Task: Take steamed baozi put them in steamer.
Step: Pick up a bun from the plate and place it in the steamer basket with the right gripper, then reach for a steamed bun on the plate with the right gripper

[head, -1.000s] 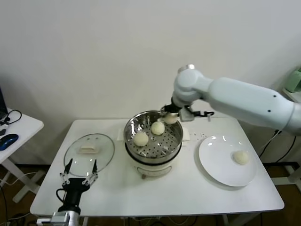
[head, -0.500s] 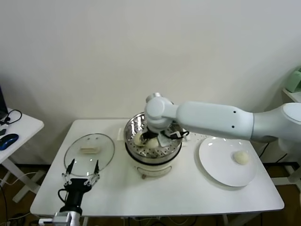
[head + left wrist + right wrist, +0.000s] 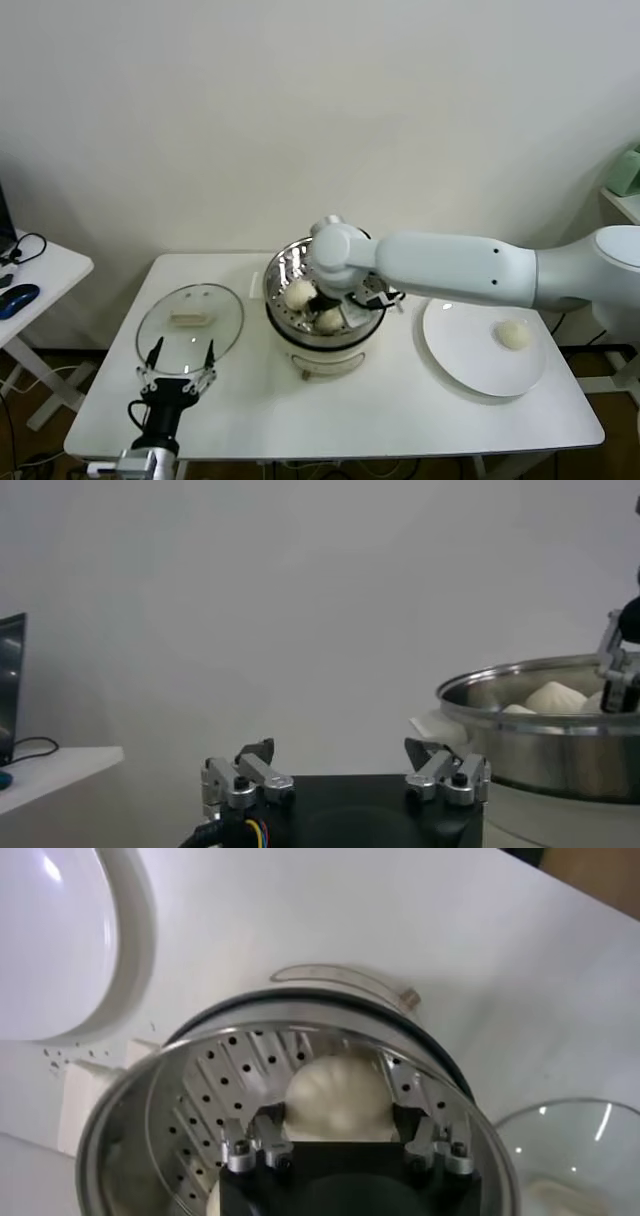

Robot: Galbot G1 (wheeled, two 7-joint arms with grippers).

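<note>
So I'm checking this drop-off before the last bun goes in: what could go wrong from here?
The right gripper sits low inside the steamer, its fingers either side of a baozi. Pulling up before they part fully could drag the bun out. The other baozi lie close by, so a sideways exit may knock them. The last baozi waits on the plate. The left gripper idles near the glass lid.

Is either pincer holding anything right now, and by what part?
The right pincer straddles a baozi by its sides inside the steamer; whether it grips cannot be told. The left pincer holds nothing.
</note>
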